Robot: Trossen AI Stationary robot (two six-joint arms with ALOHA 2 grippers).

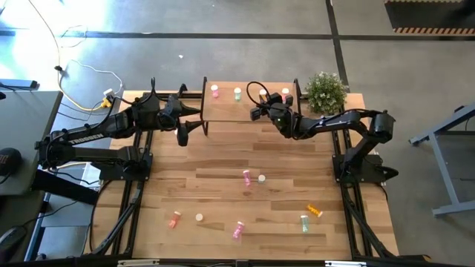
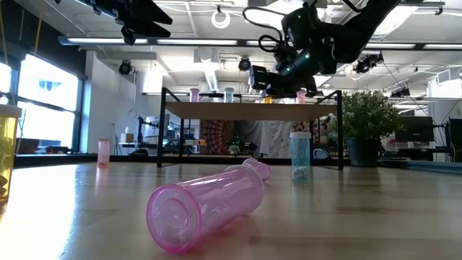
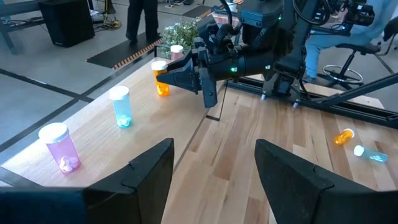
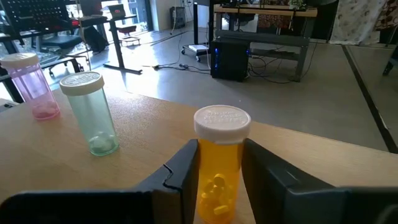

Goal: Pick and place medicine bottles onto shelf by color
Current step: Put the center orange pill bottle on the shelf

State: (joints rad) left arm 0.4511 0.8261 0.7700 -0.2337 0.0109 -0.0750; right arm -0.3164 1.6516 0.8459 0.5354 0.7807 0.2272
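Your right gripper (image 4: 219, 180) stands over the shelf (image 1: 245, 111), fingers closed around the upright orange bottle (image 4: 220, 163). Your left gripper (image 3: 214, 171) hovers open beside the shelf. White lettering on the left arm (image 1: 89, 135) reads "TROSSEN"; bottle labels can't be read.

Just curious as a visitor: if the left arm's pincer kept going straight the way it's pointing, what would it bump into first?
Probably the right pincer, which faces it over the shelf beside an orange bottle. The left pincer is open; bare board lies between, though depth is hard to judge.

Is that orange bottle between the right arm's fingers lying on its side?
No, the orange bottle stands upright on the shelf, white cap up, between the right gripper fingers.
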